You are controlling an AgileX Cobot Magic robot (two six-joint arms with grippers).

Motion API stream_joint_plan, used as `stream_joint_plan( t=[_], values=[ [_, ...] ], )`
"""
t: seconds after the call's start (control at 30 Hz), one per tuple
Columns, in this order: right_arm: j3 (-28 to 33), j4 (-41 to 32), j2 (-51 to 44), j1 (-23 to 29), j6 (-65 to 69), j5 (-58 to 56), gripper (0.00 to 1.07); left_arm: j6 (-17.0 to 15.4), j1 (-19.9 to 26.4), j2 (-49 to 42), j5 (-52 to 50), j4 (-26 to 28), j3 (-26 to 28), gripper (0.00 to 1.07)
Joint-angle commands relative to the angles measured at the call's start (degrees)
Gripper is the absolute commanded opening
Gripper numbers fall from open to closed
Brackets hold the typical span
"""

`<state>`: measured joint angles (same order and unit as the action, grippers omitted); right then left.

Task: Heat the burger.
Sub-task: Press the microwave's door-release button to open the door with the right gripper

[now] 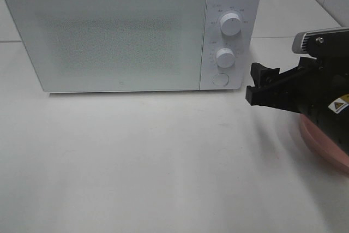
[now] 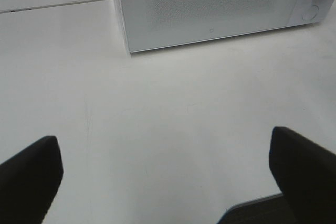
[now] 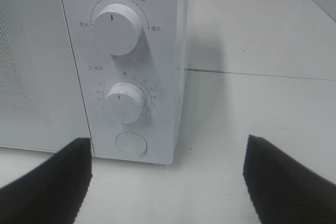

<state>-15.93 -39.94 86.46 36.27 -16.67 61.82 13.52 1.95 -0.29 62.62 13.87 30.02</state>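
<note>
Reading 中火 above dial (image 3: 116, 27), right fingers (image 3: 286, 182) apart

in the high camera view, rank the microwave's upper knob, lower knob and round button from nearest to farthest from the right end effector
1. round button, at the bottom of the control panel, just left of the right end effector
2. lower knob, directly above the button, mid-panel
3. upper knob, at the top of the panel, farthest

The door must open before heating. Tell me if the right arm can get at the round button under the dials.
Probably yes. The right end effector hovers open just beside the button, facing the microwave's control panel; nothing visible stands between them.
</note>
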Motion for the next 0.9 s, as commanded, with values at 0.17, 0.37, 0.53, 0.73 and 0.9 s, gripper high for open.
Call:
stream_joint_plan(
  t=[0.17, 0.37, 0.53, 0.73, 0.9],
  values=[
    [0.00, -11.00, 5.39, 7.28, -0.69, 10.31, 0.76, -0.40, -0.17, -1.38, -0.46, 0.11, -0.11, 1.00],
    [-0.06, -13.81, 8.31, 11.69, -0.63, 12.78, 0.76, -0.40, -0.17, -1.38, -0.46, 0.11, -0.11, 1.00],
    [-0.17, -14.09, 9.91, 14.21, -0.63, 13.18, 0.76, -0.40, -0.17, -1.38, -0.46, 0.11, -0.11, 1.00],
    [-0.17, -17.02, 10.43, 15.93, 0.63, 13.24, 0.76, -0.40, -0.17, -1.38, -0.46, 0.11, -0.11, 1.00],
    [-0.17, -16.96, 10.43, 15.93, 9.85, 12.55, 0.76, -0.40, -0.17, -1.38, -0.46, 0.11, -0.11, 1.00]
  ],
)
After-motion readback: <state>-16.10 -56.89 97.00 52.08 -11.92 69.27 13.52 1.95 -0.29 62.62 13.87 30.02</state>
